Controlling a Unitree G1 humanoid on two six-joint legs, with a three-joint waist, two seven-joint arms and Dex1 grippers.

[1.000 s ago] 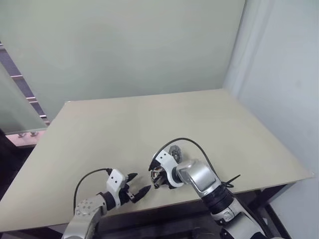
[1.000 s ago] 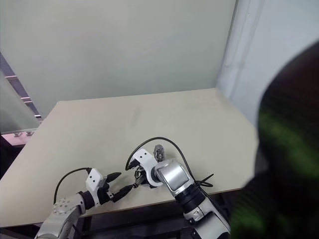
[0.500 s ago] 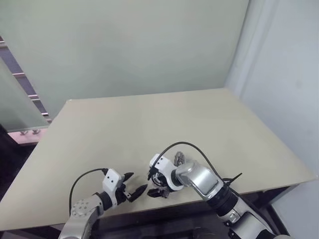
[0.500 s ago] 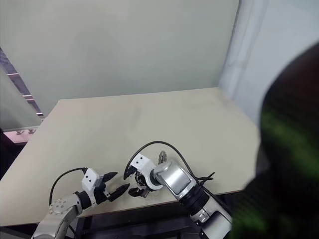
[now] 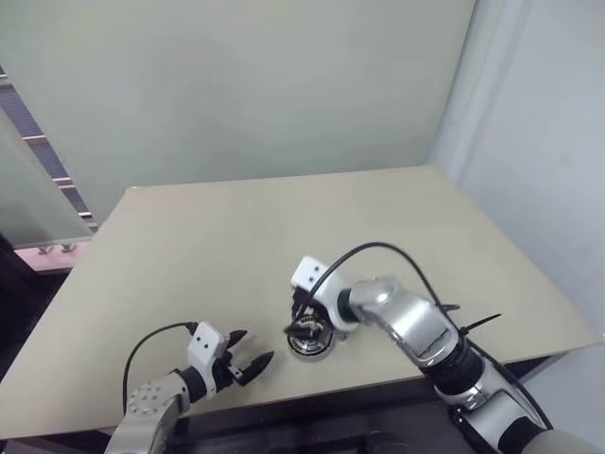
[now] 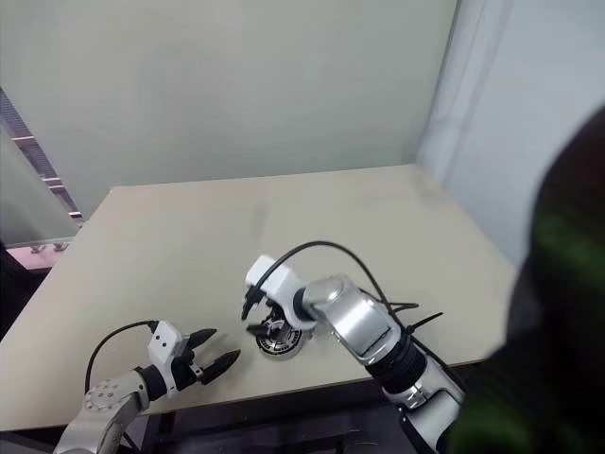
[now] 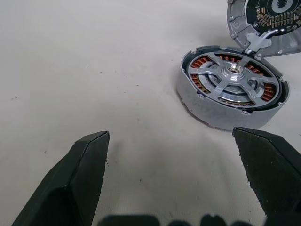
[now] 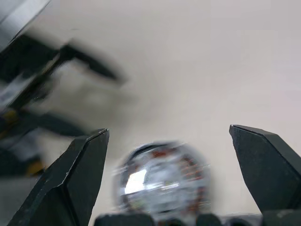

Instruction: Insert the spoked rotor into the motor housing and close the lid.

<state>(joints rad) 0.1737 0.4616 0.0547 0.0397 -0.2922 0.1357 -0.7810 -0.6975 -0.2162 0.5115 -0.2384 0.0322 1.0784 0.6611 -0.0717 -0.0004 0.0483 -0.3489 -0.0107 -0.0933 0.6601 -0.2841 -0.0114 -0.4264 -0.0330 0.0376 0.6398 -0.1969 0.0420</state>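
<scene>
The motor housing (image 7: 231, 87) sits flat near the front edge of the table (image 5: 208, 255), in the lower middle of the head views, with the spoked rotor (image 7: 233, 76) already seated inside it: silver spokes and hub facing up, copper windings showing between them. Just beside it, touching or nearly touching its far rim in the upper right of the left wrist view, stands the lid (image 7: 270, 19), tilted up rather than lying flat. The right gripper (image 5: 301, 312) hovers just above the housing, fingers spread wide and holding nothing, pointing down toward the lower left. The left gripper (image 5: 244, 357) waits lower left of the housing, also spread and empty, well apart from it. So the insertion looks done and the lid is what remains; it lies on the far side of the housing, and the right arm is clearly the nearer one to tip it over
</scene>
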